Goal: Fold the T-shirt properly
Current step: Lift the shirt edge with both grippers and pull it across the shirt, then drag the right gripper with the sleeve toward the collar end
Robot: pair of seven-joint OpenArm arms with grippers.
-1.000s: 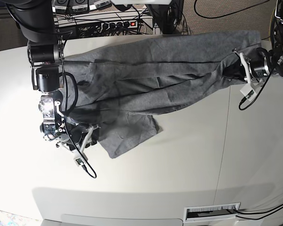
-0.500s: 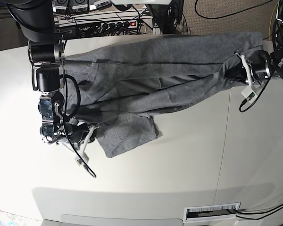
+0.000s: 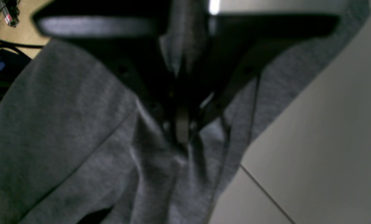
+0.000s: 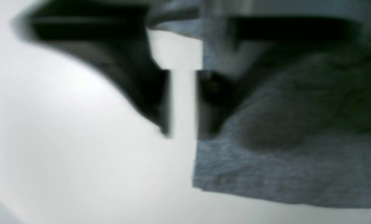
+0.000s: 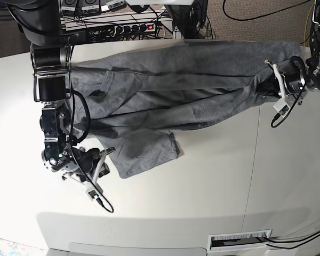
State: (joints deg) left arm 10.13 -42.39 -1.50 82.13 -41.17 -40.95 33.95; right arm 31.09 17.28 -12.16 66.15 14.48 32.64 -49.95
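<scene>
The grey T-shirt [image 5: 176, 85] lies stretched sideways across the back of the white table [image 5: 202, 186], creased in long folds, with one flap [image 5: 146, 152] hanging toward the front. At the shirt's right end, my left gripper [image 5: 268, 85] is shut on bunched cloth. The left wrist view shows that gripper [image 3: 180, 130] pinching a fold of the T-shirt [image 3: 64, 124]. My right gripper [image 5: 105, 160] sits at the flap's left edge. In the blurred right wrist view this gripper [image 4: 183, 105] stands slightly open; bare table shows through the gap, and the T-shirt [image 4: 282, 155] lies beside the right finger.
A power strip with cables [image 5: 128, 26] runs behind the table's far edge. A seam [image 5: 253, 160] crosses the tabletop on the right. A slotted vent [image 5: 240, 240] sits at the front edge.
My right gripper has nearly closed at the flap's edge, and it has risen a little. The shirt now lies flatter and more stretched. The left gripper keeps its grip.
</scene>
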